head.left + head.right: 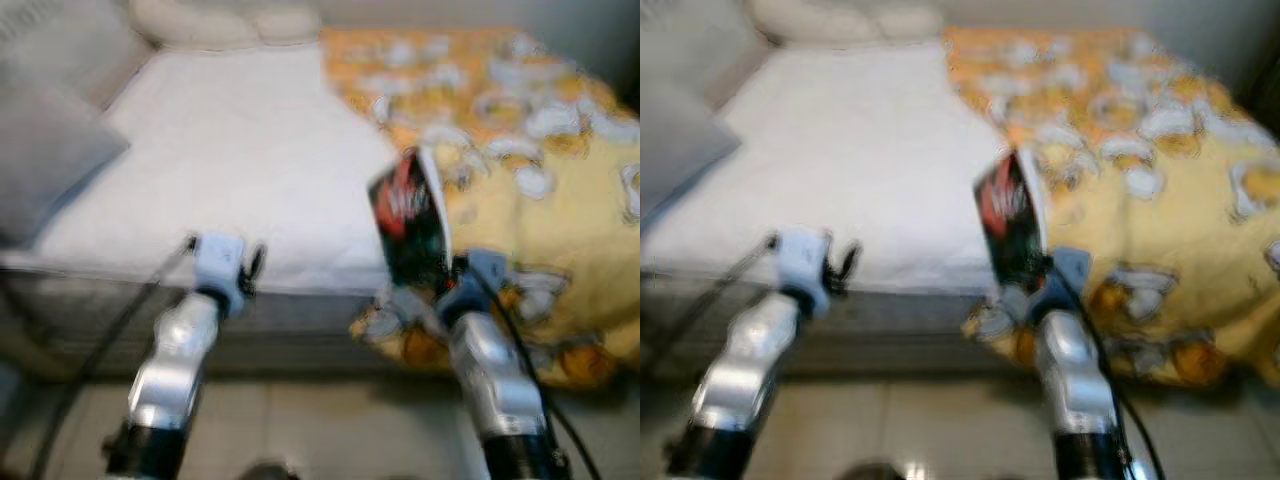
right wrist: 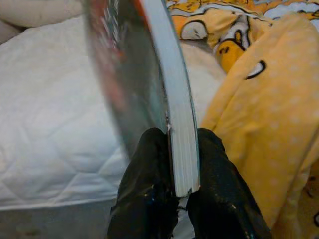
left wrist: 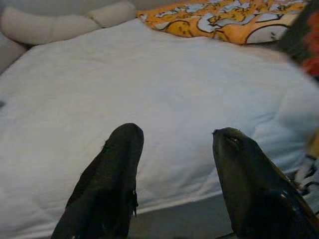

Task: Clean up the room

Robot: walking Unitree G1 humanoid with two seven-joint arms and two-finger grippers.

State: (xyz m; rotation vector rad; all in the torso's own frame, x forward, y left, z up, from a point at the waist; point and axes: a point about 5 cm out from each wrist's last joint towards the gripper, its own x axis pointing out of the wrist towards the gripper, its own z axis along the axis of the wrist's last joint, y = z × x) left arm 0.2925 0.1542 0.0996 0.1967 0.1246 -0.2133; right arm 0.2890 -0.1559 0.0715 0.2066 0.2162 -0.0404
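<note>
From the head cameras, blurred by motion, the robot stands at the edge of a bed (image 1: pixel 240 170) with a white quilted mattress and a yellow patterned blanket (image 1: pixel 560 200) heaped on the robot's right half. The right gripper (image 1: pixel 432 285) holds a book (image 1: pixel 408 215) with a dark red-and-black cover up on end over the bed's near edge, just where mattress meets blanket; the left gripper (image 1: pixel 250 262) hovers low by the mattress edge, well apart from the book. In the left wrist view the left gripper's two fingers (image 3: pixel 107 184) stand wide apart with nothing between them, bare mattress ahead. In the right wrist view the right gripper's fingers (image 2: pixel 149 164) pinch the book at its lower corner — cover one side, white page block the other. The book's long axis runs away from the fingers, tipped slightly to the robot's left, page edges facing the camera. With so short a grip at one corner, I judge the book could pivot or slip out as the robot walks.
</note>
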